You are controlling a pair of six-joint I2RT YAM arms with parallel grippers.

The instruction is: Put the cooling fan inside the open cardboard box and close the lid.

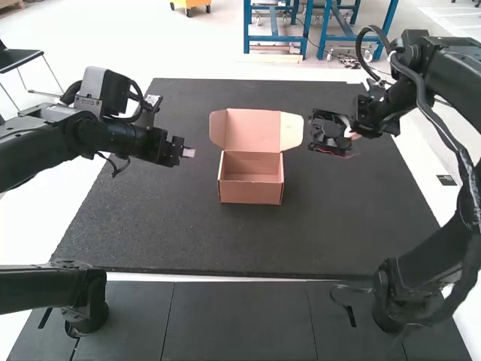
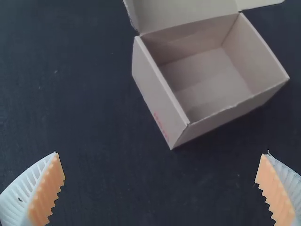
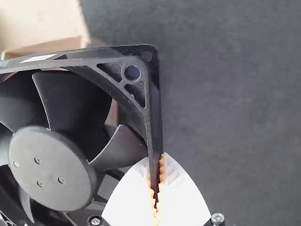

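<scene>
Right hand point(image 1: 352, 134): clamped on one frame edge of the fan point(image 1: 328, 132). The right wrist view shows the ribbed fingers point(image 3: 176, 188) pinched tight on that thin side wall, near a corner. The fan is carried in the air and is held nearly flat, somewhat tilted.

Box point(image 1: 250, 177): sits mid tabletop point(image 1: 150, 226), open side up, nothing inside. Its lid point(image 1: 246, 129) stands upright along the far edge, with a small side flap at each end. The long side of the box runs left to right in the high view.

Key relation: the fan hangs to the right of the box, just beside the right-hand flap of the lid and above the level of the rim. From the fan, the opening lies to the left, downward, and a little nearer the arm bases. The right arm has the load but the left gripper is nearer the box.

Left hand point(image 1: 188, 153): fingers spread wide, holding nothing. It hovers left of the box, apart from it and pointing toward it. Its wrist camera looks down into the bare interior.

Judgement:
- The carry is partway done and insertion has not started.
- The coming move is leftward and down.
- The fan probably has to level out to seat inside.
- Risk: the frame may snag the right flap on the way over.
- The lid is left for afterward, and the free left hand seems well placed for it.
</scene>
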